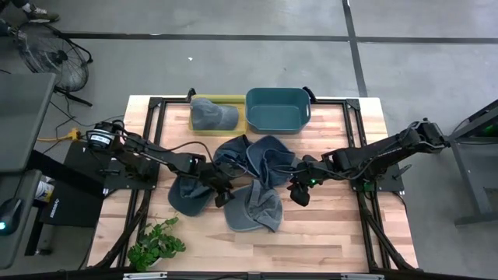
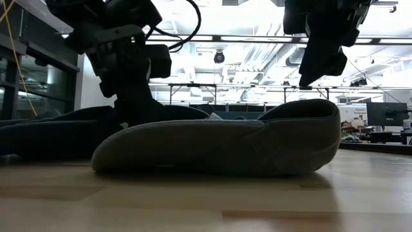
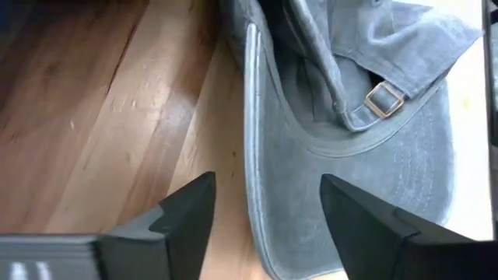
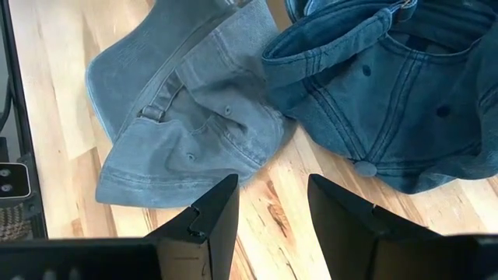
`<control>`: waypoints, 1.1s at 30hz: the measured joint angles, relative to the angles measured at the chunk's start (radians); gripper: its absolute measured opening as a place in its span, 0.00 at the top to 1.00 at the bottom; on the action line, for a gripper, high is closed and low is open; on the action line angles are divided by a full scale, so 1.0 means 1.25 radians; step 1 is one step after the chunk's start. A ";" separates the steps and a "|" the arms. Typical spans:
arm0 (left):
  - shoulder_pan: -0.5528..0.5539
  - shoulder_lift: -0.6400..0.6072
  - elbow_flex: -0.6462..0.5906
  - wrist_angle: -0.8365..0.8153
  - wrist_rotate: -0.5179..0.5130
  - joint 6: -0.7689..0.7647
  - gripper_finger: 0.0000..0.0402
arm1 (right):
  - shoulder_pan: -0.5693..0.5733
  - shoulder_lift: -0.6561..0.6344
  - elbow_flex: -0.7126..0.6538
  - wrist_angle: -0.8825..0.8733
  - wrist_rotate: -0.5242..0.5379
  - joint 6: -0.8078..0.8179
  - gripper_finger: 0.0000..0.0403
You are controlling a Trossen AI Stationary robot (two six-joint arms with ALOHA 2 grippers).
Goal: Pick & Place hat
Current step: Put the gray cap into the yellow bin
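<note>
Just ahead of your left pincer [image 3: 264, 214], the brim of a grey-green hat [image 3: 350, 155] lies on the wooden surface [image 3: 93, 101], with its fingers [image 3: 187, 206] standing apart on either side of the brim's edge and nothing clamped between them. From above, that left pincer [image 1: 220, 190] sits low between a dark blue hat [image 1: 188, 194] on its outer side and the grey-green hat [image 1: 255, 208] on its inner side. Your right pincer [image 1: 299, 189] hangs just beyond the same hat's far side, with its fingers [image 4: 210, 210] apart over bare wood, a faded grey hat [image 4: 187, 117] and a darker blue denim hat [image 4: 389, 101] lying just ahead of them. Farther past both pincers, another grey hat [image 1: 212, 114] rests in a yellow tray [image 1: 233, 99] beside a teal bin [image 1: 277, 109].
</note>
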 joint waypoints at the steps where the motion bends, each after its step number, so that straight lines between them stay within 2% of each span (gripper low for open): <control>1: 0.000 0.000 0.000 -0.001 0.005 0.000 0.48 | 0.000 0.000 0.000 0.000 0.000 0.000 0.63; 17: 0.000 0.000 0.000 0.001 0.013 -0.006 0.97 | 0.000 0.000 0.000 0.000 0.007 0.014 0.63; 29: 0.000 0.000 0.015 -0.011 0.030 0.003 0.99 | 0.000 0.000 0.000 0.000 -0.001 0.024 0.63; 33: 0.000 0.000 0.041 -0.020 0.053 0.027 0.97 | 0.000 0.000 0.000 0.000 -0.002 0.023 0.63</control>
